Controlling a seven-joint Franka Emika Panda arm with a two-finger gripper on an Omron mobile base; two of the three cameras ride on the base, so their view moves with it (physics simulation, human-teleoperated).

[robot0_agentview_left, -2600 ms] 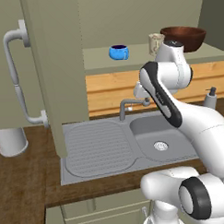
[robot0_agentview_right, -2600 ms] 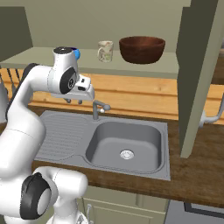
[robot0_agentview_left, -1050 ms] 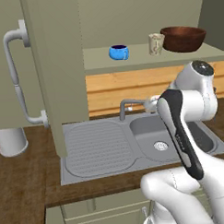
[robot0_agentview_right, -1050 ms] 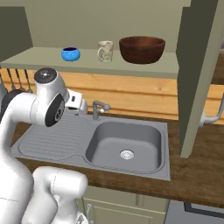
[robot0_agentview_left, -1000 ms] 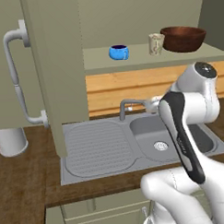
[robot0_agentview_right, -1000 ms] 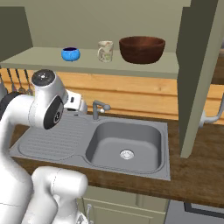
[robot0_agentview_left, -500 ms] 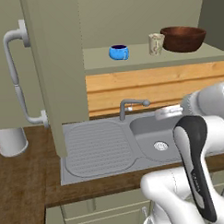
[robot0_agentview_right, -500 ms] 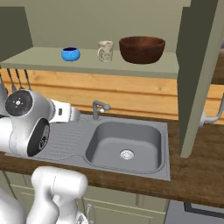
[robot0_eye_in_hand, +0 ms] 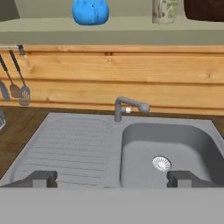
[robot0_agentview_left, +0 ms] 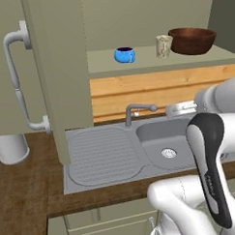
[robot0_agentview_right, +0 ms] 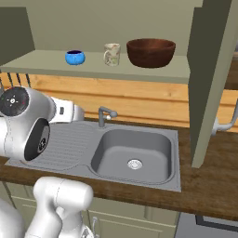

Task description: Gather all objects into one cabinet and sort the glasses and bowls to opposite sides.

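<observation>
Hand [robot0_eye_in_hand: 112, 178] open; cabinet [robot0_agentview_left: 151, 64] holds blue bowl [robot0_agentview_left: 124, 54], glass [robot0_agentview_left: 163, 45], brown bowl [robot0_agentview_left: 192, 40].

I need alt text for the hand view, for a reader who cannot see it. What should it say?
The open hand looks over a grey sink with a tap, empty between its fingertips. Above wooden wall panelling, a shelf holds a blue bowl, a pale glass and a dark bowl; utensils hang at left.

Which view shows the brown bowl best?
The right base view: the brown bowl sits whole on the shelf, close and unobstructed. The left base view shows it whole too, but farther off at an angle. The hand view crops it at the top edge.
</observation>
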